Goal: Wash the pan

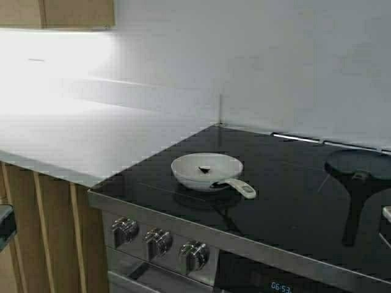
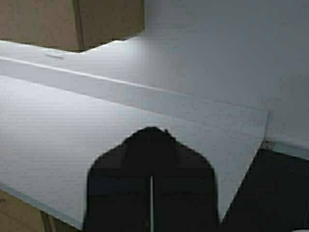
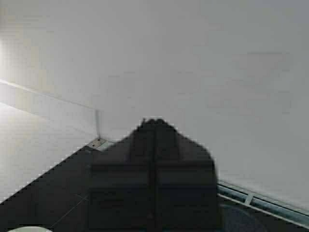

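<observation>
The small white pan (image 1: pixel 206 171) sits on the black glass stovetop (image 1: pixel 275 201), near its front left. Its short white handle (image 1: pixel 241 187) points to the front right and a dark speck (image 1: pixel 204 169) lies inside. Only a bit of each arm shows at the side edges of the high view. In the left wrist view my left gripper (image 2: pixel 152 131) is shut and empty, held above the white countertop (image 2: pixel 58 130). In the right wrist view my right gripper (image 3: pixel 154 122) is shut and empty, held above the stovetop's back left corner (image 3: pixel 97 143), facing the white wall.
A larger dark pan (image 1: pixel 359 166) with a long black handle (image 1: pixel 354 213) stands at the stovetop's right. The white countertop (image 1: pixel 73 134) lies to the left. Three knobs (image 1: pixel 159 242) line the stove front. A wooden cabinet (image 1: pixel 58 13) hangs at the top left.
</observation>
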Robot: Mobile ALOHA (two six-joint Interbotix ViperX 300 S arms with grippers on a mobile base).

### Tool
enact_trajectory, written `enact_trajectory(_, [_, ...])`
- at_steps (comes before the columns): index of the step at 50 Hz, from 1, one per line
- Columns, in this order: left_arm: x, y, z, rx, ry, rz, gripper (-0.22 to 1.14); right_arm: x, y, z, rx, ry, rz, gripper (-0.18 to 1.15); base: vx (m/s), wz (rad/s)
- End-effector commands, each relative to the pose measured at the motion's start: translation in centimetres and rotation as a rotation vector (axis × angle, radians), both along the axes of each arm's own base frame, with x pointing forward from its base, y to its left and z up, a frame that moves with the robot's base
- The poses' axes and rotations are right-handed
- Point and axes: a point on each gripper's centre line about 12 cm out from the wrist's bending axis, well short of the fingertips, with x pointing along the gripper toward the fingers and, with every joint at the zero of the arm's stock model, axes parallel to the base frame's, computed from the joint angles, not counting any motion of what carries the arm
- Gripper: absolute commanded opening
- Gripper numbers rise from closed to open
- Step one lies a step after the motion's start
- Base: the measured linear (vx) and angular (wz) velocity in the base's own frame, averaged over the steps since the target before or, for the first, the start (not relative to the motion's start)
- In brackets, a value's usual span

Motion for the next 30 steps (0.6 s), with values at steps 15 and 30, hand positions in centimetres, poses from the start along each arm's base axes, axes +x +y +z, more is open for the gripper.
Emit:
enact_trajectory(15, [1.0, -1.3, -1.1, -0.176, 0.081, -0.075, 1.09, 0.1, 0.1, -0.6, -0.003, 0.011, 0.006, 0.07, 0.0, 0.0])
enact_trajectory(30, [3.5, -7.7, -5.5, -0.369, 0.293, -0.304, 0.99, 0.1, 0.1, -0.8, -0.003, 0.015, 0.006, 0.07, 0.0, 0.0])
